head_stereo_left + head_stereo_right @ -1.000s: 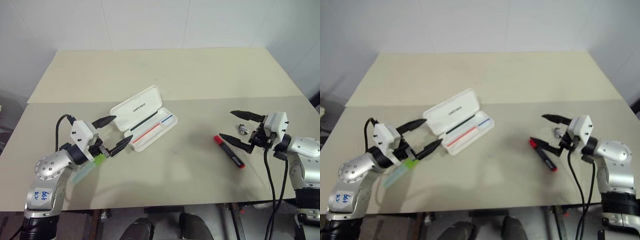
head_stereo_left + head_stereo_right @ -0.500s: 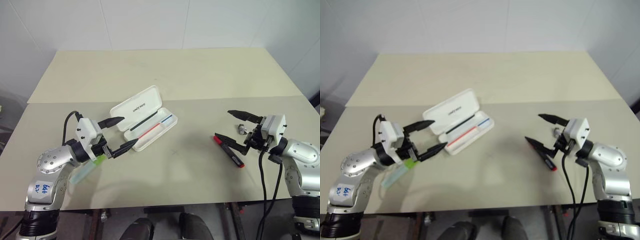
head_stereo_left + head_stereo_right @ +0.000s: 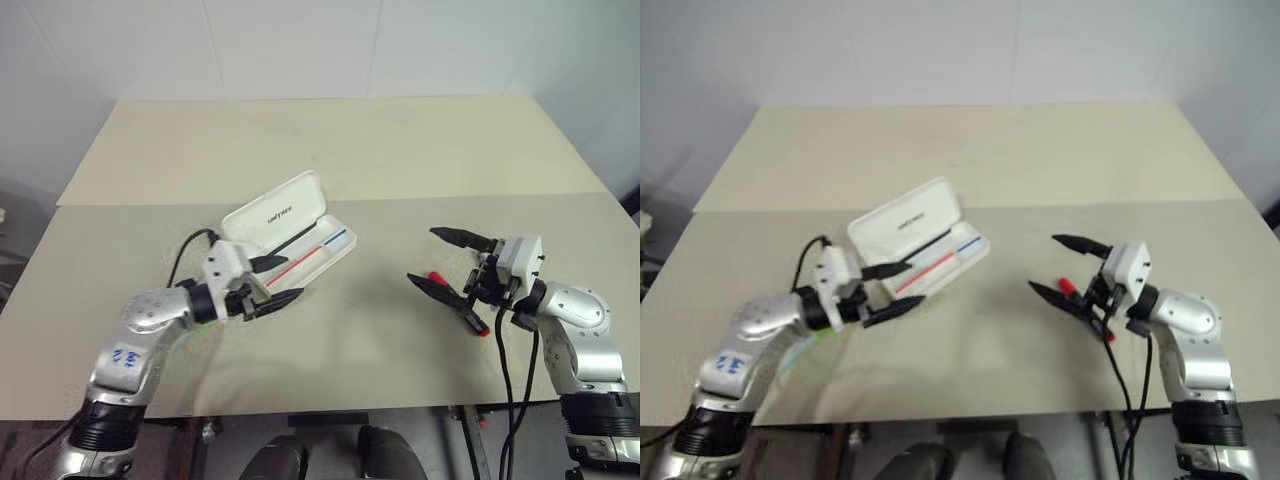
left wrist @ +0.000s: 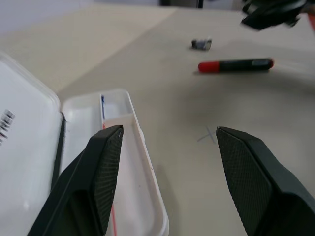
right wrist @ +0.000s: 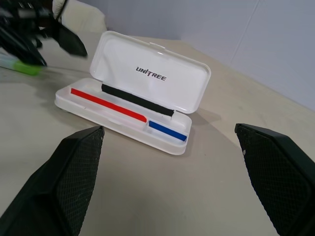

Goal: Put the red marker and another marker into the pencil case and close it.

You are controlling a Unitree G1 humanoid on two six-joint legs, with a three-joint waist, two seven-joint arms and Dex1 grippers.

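The pencil case (image 3: 290,236) lies open on the table (image 3: 330,160), lid propped up toward the far side, its long axis running diagonally from near-left to far-right, with no marker in the tray yet. Furthest left, the green-capped marker (image 5: 19,66) rests flat on the table beside the left arm, well short of the case; in the head views it is mostly hidden under that arm. The left gripper (image 3: 278,280) hovers at the near-left end of the case, jaws spread and holding nothing, one finger over the tray's edge and the other over bare table.

Right of the case, across an open stretch of table, the red marker (image 4: 235,65) lies flat with its red cap toward the case and its barrel pointing away to the right. The right gripper (image 3: 446,262) has its jaws wide, empty, held above the table with the marker not between its fingers. A small dark object (image 4: 202,44) sits just beyond the marker.

By this layout the right arm is much the nearer to the red marker, and the case lies to its left.
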